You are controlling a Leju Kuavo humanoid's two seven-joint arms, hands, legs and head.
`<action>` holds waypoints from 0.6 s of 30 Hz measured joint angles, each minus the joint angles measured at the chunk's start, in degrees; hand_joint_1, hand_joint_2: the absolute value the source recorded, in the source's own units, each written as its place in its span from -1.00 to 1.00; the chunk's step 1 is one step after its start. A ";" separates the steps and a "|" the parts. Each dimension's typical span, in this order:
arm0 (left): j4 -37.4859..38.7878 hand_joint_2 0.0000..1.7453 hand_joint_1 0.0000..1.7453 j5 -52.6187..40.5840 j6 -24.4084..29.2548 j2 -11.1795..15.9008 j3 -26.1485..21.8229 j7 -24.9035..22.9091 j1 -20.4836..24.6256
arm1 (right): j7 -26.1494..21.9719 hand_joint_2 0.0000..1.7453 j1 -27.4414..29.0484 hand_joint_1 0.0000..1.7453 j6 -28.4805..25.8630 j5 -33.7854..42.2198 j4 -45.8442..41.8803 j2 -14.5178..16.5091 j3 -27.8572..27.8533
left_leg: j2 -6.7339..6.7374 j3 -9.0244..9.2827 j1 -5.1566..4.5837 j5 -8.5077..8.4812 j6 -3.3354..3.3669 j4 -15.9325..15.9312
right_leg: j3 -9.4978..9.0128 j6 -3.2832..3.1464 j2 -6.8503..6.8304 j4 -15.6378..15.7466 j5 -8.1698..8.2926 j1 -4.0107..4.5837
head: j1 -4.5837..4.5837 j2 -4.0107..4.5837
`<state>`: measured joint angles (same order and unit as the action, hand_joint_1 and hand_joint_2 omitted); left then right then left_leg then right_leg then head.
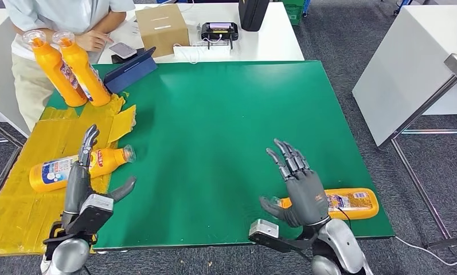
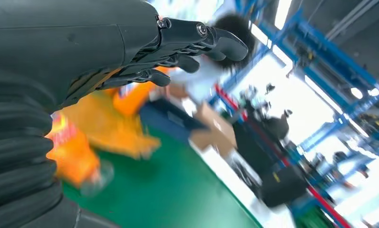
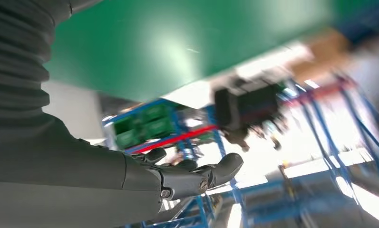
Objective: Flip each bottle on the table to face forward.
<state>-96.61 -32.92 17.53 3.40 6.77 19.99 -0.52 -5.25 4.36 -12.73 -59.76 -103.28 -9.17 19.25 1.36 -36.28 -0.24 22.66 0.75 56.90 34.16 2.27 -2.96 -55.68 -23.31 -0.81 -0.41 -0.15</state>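
An orange bottle (image 1: 62,168) lies on its side on the yellow sheet at the table's left, clear cap toward the green mat. My left hand (image 1: 84,183) hovers over it, fingers spread and holding nothing; the left wrist view shows its dark fingers (image 2: 197,40) above the blurred bottle (image 2: 73,152). A second orange bottle (image 1: 352,202) lies near the front right edge, partly hidden behind my right hand (image 1: 297,186), which is open with fingers up. Two more orange bottles (image 1: 71,69) stand upright at the back left.
A person (image 1: 54,23) stands at the back left beside the upright bottles. A blue tablet case (image 1: 129,70) sits on the green table at the back left; a cardboard box (image 1: 161,27) and a black device (image 1: 219,30) sit behind the green table (image 1: 226,126). White tables (image 1: 409,63) stand to the right.
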 joint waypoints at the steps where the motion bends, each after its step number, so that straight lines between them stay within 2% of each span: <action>1: -0.85 1.00 -1.00 1.41 -1.50 -0.36 -0.13 0.07 -0.60 | 1.09 1.00 0.14 -1.00 0.53 -1.71 0.70 -1.07 -0.13 | -0.03 -0.01 -0.02 0.00 0.01 0.00 | -0.01 0.03 -0.01 0.00 -0.02 -0.02 | 0.00 0.00; 7: -3.78 1.00 -1.00 4.98 -5.46 -1.89 -0.27 0.60 -2.68 | 4.45 1.00 0.98 -1.00 3.42 -5.58 3.46 -5.92 -1.30 | -0.13 0.00 -0.06 0.04 0.05 0.01 | -0.02 0.11 -0.02 0.01 -0.05 -0.07 | 0.02 0.00; 14: -5.05 1.00 -1.00 8.28 -7.33 -3.01 0.95 1.88 -4.58 | 4.93 1.00 4.02 -1.00 6.80 -1.52 7.72 -12.83 -5.47 | -0.23 -0.01 -0.07 0.07 0.06 0.01 | -0.03 0.12 -0.04 0.02 -0.06 -0.07 | 0.02 0.00; 18: -5.04 1.00 -1.00 8.55 -6.76 -3.37 1.90 2.03 -4.60 | 4.75 1.00 5.07 -1.00 7.67 -1.29 10.47 -15.39 -7.54 | -0.22 -0.01 -0.07 0.09 0.08 0.01 | -0.03 0.13 -0.03 0.02 -0.06 -0.07 | 0.02 0.00</action>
<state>-101.64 -24.37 10.78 0.02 8.67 22.02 -5.11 -0.50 9.42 -5.06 -61.06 -92.82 -24.56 11.72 1.14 -36.28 -0.32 22.75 0.83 56.91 34.13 2.40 -2.99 -55.66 -23.37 -0.89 -0.39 -0.15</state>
